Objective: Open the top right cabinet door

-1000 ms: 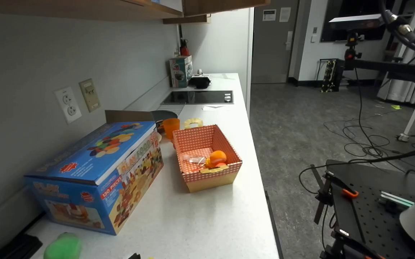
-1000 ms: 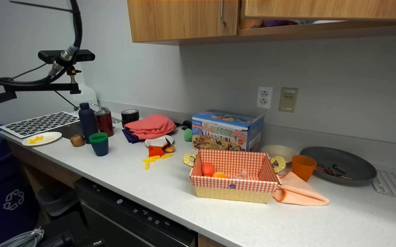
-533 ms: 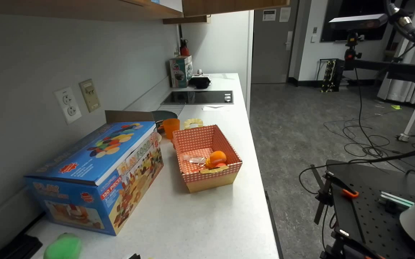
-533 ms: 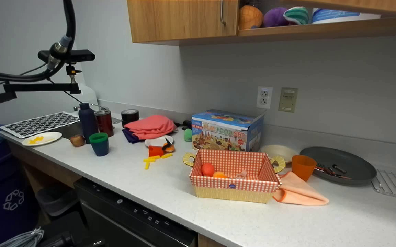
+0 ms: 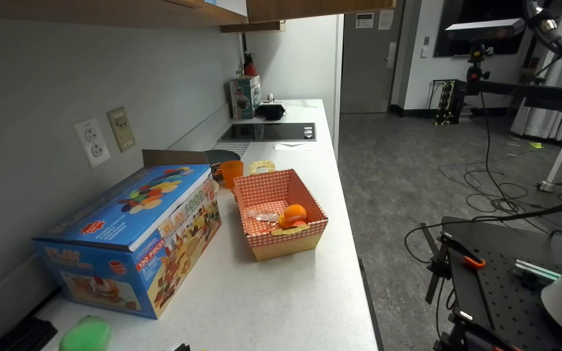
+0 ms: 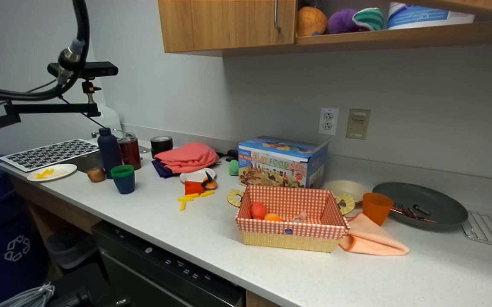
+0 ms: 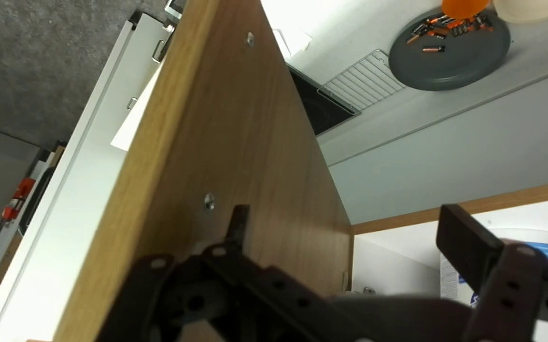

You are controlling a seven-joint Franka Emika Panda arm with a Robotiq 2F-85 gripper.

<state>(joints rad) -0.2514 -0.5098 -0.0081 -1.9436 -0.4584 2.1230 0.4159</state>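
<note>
Most of your job looks done: the door [image 7: 264, 156] stands swung out from the cabinet [image 6: 399, 39] and juts out above the counter [image 5: 281, 292], leaving the inside open to view. Both exterior views catch only its lower strip along the top, so you can't tell from them whether the swing is complete. Your claw [image 7: 346, 223] is spread wide, on the inner side of the door, with nothing pinched between its fingers [image 7: 239, 223]; one of them is close to that inner face, but contact can't be made out. What's left, by the look of it, is perhaps a little more push from inside, then drawing the claw clear. Compared with a second ago, the door is noticeably farther out: in an exterior view the orange ball [image 6: 311, 21] and the tub [image 6: 425, 18] show plainly instead of through a thin slit. Against half a second ago the gain is slight. The black cable [image 6: 82, 25] sits farther left there, while the basket [image 6: 290, 241] and the box [image 6: 267, 168] stay put.
</note>
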